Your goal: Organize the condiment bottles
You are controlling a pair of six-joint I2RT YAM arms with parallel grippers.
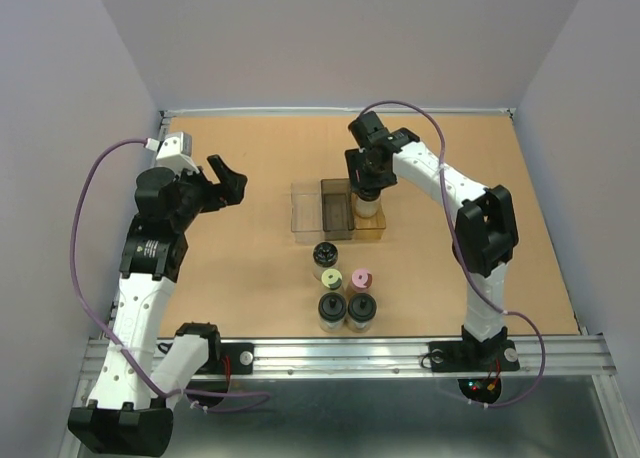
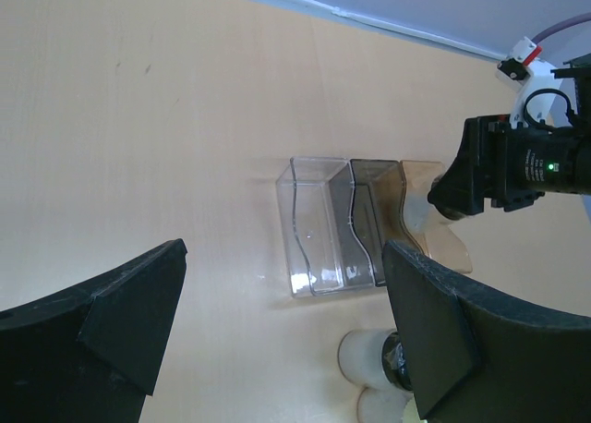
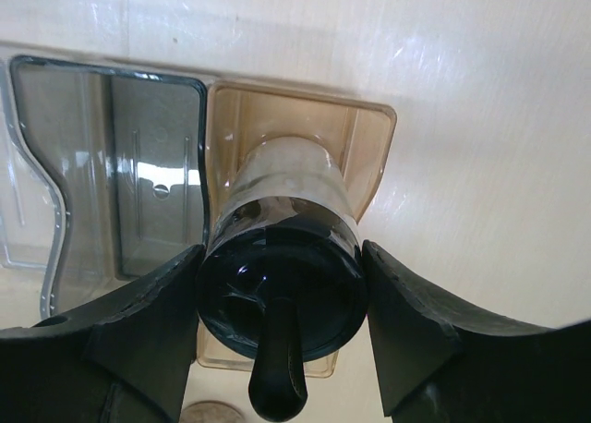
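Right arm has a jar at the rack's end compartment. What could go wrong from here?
1. The amber compartment fits the black-capped jar closely; if its base catches the rim, it may tip or shove the rack.
2. I cannot tell whether the jar is seated; opening the right pincer early could drop it.
3. A shoved rack might hit the nearest standing jar.

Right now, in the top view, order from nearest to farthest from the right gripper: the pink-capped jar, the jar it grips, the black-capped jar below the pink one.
1. Gripped jar, between the right gripper fingers, in the rack right compartment.
2. Pink-capped jar, mid-table.
3. Black-capped jar, nearest the arm bases.
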